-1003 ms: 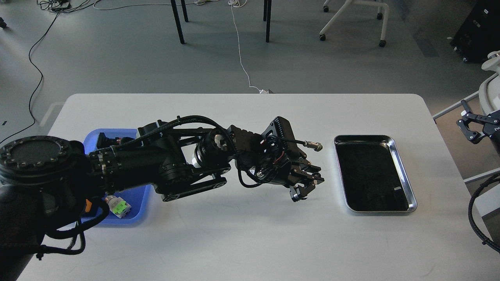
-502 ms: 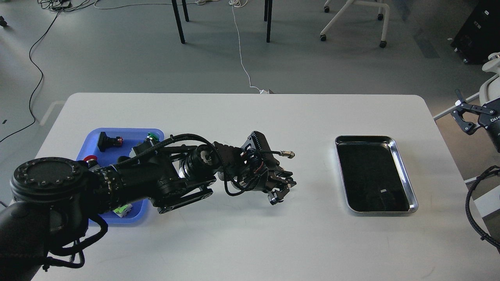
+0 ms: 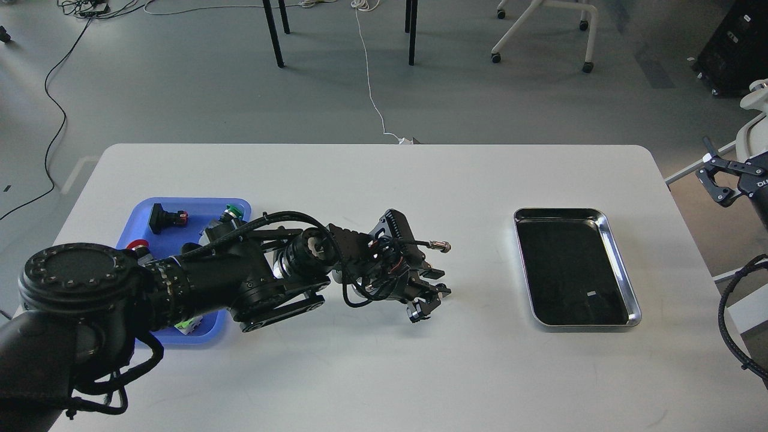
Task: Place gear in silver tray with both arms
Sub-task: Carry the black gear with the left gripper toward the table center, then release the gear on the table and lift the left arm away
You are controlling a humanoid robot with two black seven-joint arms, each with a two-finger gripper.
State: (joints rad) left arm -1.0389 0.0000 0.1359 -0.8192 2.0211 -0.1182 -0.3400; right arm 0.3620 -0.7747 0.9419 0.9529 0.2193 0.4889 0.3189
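the room is a grey floor with cables, chair legs and table legs, and in front of you stands a white table (image 3: 372, 180). compared with a second ago, your left arm (image 3: 240, 279) is drawn back toward the blue tray (image 3: 135, 210) on the left side, so the left gripper (image 3: 427, 297) is now farther from the silver tray (image 3: 618, 264) than it was. the silver tray shows nothing in it, only its dark shiny bottom. i judge this as setting a gear down on the table, so the task seems at an early stage.

the left gripper hangs near the middle of the table, low over the surface, well apart from the silver tray on its right. its fingers look slightly parted and i see a small black gear between them. the other small parts lie in the blue tray, behind the arm. the right gripper (image 3: 717, 180) waits beyond the right table edge, its jaws spread and holding nothing.
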